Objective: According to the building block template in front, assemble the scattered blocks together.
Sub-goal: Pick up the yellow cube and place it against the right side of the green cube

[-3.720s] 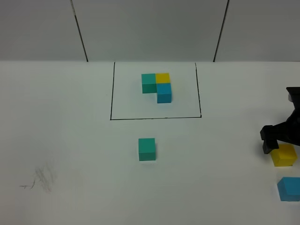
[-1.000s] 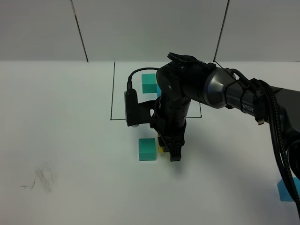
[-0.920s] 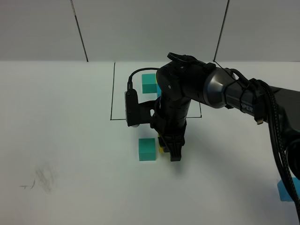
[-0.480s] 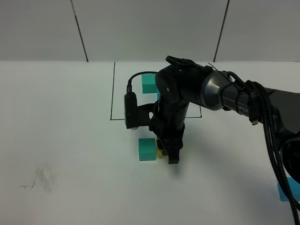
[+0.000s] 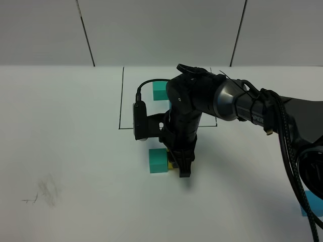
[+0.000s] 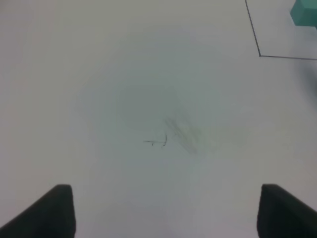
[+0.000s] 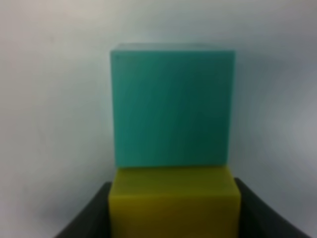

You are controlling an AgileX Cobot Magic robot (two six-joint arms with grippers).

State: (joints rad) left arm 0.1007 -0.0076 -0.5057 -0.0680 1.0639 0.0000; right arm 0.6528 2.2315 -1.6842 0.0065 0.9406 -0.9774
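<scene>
Clasping matte yellow cube (image 7: pixel 174 201) flush against teal-green cube (image 7: pixel 172 106), right end effector (image 5: pixel 182 167); left end effector (image 6: pixel 166 213) spread.

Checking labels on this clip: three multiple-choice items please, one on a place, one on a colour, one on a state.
1. Where is the yellow cube relative to the loose teal-green cube?
A. On top of it
B. Flush against its side
C. Inside the black frame
2. What colour is the cube between the right gripper's jaws?
A. Blue
B. Teal-green
C. Yellow
3. How do the left gripper's jaws stand?
A. Open, nothing between them
B. Shut on a cube
C. Fully shut
Key: 1 B, the right wrist view shows their faces meeting; 2 C, yellow fills the gap between the jaws; 3 A, they stand apart over the table.
</scene>
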